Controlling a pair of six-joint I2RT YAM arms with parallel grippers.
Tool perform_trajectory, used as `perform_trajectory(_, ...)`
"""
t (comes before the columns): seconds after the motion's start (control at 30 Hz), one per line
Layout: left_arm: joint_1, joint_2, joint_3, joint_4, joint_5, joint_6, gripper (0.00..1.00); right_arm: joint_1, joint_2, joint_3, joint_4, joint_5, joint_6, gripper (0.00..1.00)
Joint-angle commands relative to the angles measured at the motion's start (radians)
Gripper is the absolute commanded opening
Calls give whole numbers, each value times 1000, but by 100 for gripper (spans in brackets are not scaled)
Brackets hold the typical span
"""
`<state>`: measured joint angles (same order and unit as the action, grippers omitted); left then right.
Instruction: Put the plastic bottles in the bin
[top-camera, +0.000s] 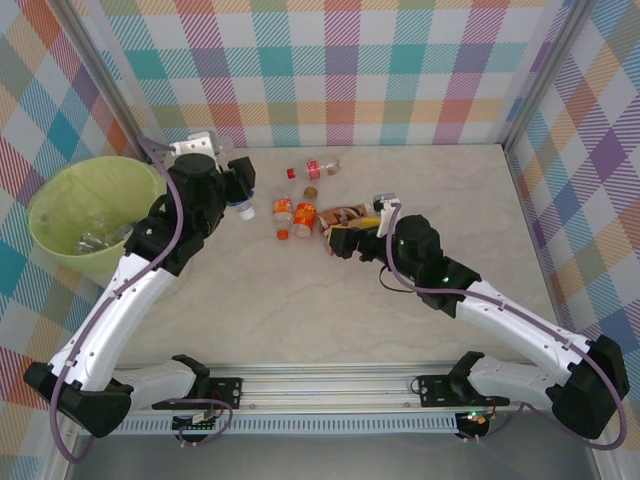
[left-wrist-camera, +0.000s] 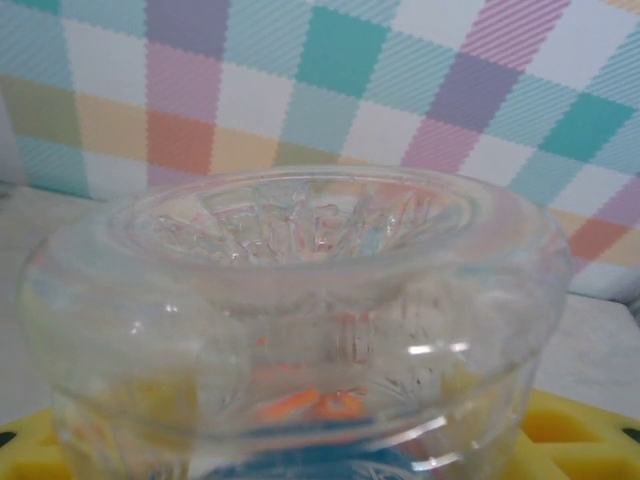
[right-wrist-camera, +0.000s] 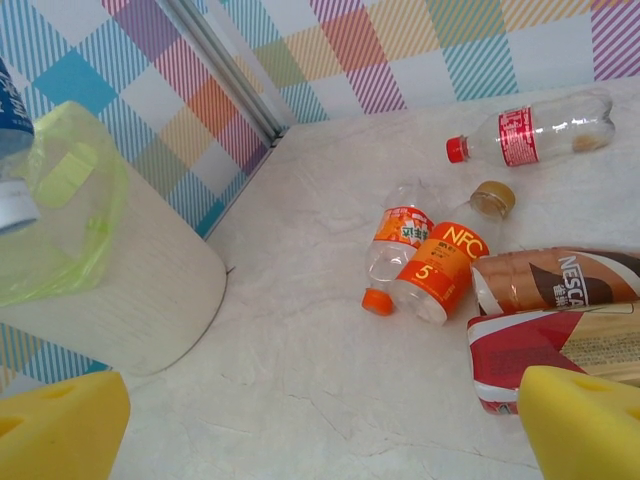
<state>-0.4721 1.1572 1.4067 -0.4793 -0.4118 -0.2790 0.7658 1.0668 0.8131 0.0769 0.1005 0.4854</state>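
The blue-labelled bottle (left-wrist-camera: 300, 300) hangs above the table (top-camera: 330, 310), clamped in the left gripper (top-camera: 240, 188), whose yellow pads (left-wrist-camera: 585, 435) press its sides at a partial opening. Its long axis is steep, with the white cap down and the clear ribbed base up towards the wrist camera. It sits just right of the bin (top-camera: 60, 200), not over the rim, above a bare strip of table between the bin and the loose bottles.

The bin stands at the table's left edge against the checked wall, with clear bottles already lying in its green liner.

Two orange-labelled bottles (right-wrist-camera: 405, 245) lie touching side by side, caps at opposite ends. Beyond them a red-labelled bottle (right-wrist-camera: 530, 130) lies apart, its long axis left-right and its red cap towards the bin. To the right, a brown bottle (right-wrist-camera: 560, 280) and a red-wrapped bottle (right-wrist-camera: 530, 355) lie parallel and touching.

The right gripper (right-wrist-camera: 322, 425) is spread wide and holds nothing, with its fingertips well above the bottles. The table's near half and right side lie bare.
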Motion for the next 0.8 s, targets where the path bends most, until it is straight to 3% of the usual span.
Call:
perform_trajectory(0.0,15,20,87,-30,-179,118,47,6,-34,-15,37,28,-7,100)
perform_trajectory(0.13,59,16,131,-37,-263,162,47,5,-53,-29,30,50,-4,100)
perform_trajectory(0.23,150,8,142,-48,-267,158,47,6,-62,-36,35,58,-4,100)
perform_trajectory(0.47,408,29,152,-99,-186,101,47,6,-62,-24,33,52,-7,100)
perform_trajectory(0.77,652,44,120,-131,-45,-18,48,6,-58,-27,34,55,-2,100)
